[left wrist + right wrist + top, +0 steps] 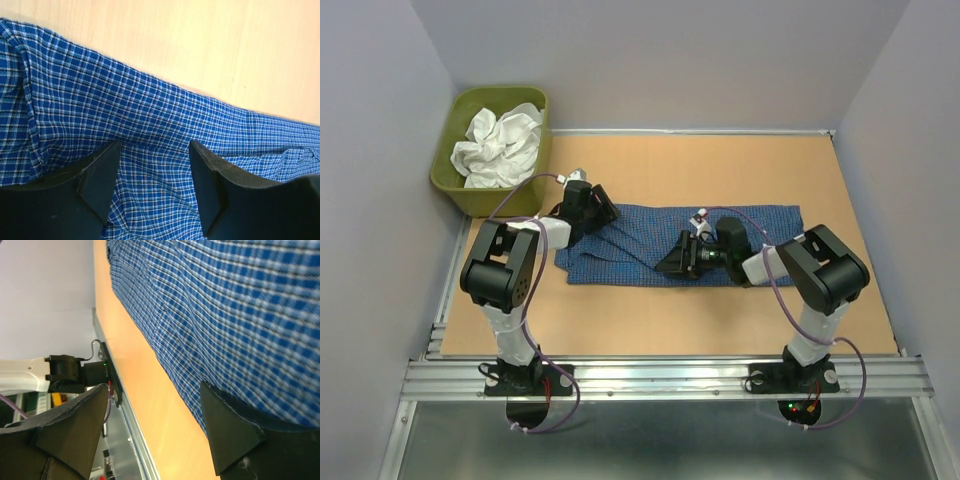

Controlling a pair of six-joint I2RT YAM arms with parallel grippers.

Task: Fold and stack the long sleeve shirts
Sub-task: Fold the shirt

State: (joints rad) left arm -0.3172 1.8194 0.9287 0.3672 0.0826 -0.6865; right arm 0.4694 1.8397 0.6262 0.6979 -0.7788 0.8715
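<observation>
The blue shirt (pixel 630 245) lies flat as a long band across the middle of the table (pixel 720 320), running from 9 to 3 o'clock. The left claw (pixel 600 213) sits at the shirt's 10 o'clock corner. In its wrist view, its jaws stand moderately apart with nothing gripped. Checked cloth fills the gap between them and spreads out ahead to the shirt's far edge, with bare table beyond that. I cannot tell whether the tips touch the cloth. The right claw (pixel 672 262) sits at the shirt's 6 o'clock edge, about midway along the band. In its wrist view, its jaws are spread wide and hold nothing. One finger (pixel 235 435) lies over the shirt's hem, the other (pixel 75 432) hangs off the cloth, and the gap between them shows mostly bare table, with the shirt stretching away toward 1 o'clock. The white garment (pixel 500 145) sits crumpled in the tub (pixel 480 198) at the table's 10 o'clock corner, well apart from both claws and from the shirt.
</observation>
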